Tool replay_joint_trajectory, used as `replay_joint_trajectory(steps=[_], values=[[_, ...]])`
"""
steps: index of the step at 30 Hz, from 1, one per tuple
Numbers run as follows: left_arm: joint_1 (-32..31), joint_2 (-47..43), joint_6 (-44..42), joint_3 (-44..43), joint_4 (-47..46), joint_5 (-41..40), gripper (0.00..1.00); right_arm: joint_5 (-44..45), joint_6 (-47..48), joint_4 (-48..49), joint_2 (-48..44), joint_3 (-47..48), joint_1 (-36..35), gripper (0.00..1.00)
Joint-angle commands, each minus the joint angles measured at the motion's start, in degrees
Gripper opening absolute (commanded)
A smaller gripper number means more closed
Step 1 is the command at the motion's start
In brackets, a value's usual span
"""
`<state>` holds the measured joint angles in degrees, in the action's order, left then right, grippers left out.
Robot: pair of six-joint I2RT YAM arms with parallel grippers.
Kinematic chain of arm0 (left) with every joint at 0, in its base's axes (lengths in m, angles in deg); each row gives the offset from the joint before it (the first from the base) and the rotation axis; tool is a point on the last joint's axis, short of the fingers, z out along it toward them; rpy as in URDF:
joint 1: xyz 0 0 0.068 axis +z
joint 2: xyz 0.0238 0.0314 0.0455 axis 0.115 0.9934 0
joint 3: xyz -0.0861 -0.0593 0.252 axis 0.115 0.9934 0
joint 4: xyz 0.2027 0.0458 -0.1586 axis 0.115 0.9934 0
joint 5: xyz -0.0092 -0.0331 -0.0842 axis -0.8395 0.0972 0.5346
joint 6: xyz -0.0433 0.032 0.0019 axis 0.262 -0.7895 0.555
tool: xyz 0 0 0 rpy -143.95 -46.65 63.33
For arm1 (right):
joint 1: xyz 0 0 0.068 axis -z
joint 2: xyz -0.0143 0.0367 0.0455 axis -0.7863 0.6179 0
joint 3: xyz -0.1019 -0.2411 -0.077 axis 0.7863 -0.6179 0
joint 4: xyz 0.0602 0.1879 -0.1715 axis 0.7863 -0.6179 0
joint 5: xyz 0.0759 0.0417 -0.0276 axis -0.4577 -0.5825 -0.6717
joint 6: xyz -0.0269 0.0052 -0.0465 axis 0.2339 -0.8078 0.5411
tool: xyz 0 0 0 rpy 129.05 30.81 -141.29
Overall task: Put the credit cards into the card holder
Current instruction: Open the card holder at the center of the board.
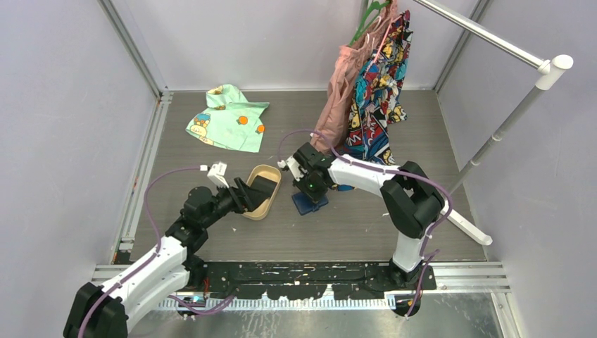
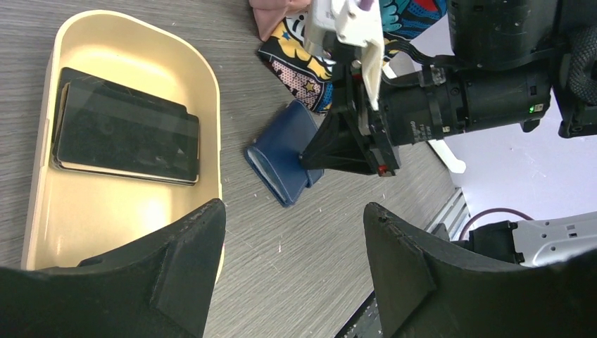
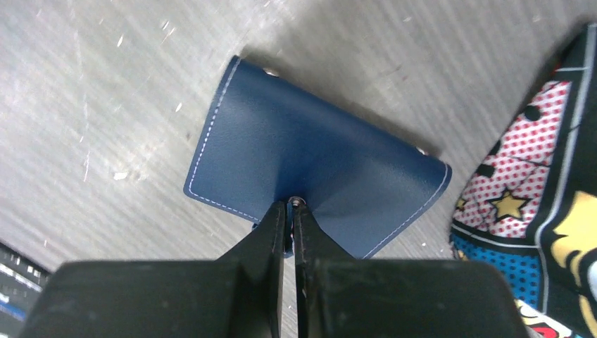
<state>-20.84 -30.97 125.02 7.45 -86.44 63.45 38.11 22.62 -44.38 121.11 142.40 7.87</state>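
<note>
The navy card holder lies on the table right of the tan tray; it also shows in the left wrist view and the right wrist view. My right gripper is shut on its near edge at the snap, and shows from above. Dark credit cards lie stacked in the tray; they also show from above. My left gripper is open and empty, over the tray, and shows from above.
Hanging garments on a rack reach down just behind the right gripper; the comic-print cloth lies right beside the card holder. A green shirt lies at the back left. A slanted rack pole stands at the right.
</note>
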Motion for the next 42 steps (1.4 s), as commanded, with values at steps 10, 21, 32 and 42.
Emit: replay_joint_trajectory(steps=[10,21,32,42], values=[[-10.69,6.67,-19.68,-0.19,-14.93,-0.5,0.66,-36.05,45.62,-16.35,-13.11,-0.77,11.72,0.01],[-25.47,23.74,-31.67,-6.59,-22.27,-10.9,0.8,-42.65,51.26,-10.03,-15.98,-7.21,11.78,0.01],[-26.7,42.95,-37.95,-13.88,-32.04,-8.38,0.78,-43.44,52.37,-9.23,-16.97,-9.66,12.15,0.01],[-26.54,49.43,-37.78,-18.94,-27.83,-4.15,0.35,-44.16,52.35,-9.11,-17.56,-10.52,12.68,0.01]])
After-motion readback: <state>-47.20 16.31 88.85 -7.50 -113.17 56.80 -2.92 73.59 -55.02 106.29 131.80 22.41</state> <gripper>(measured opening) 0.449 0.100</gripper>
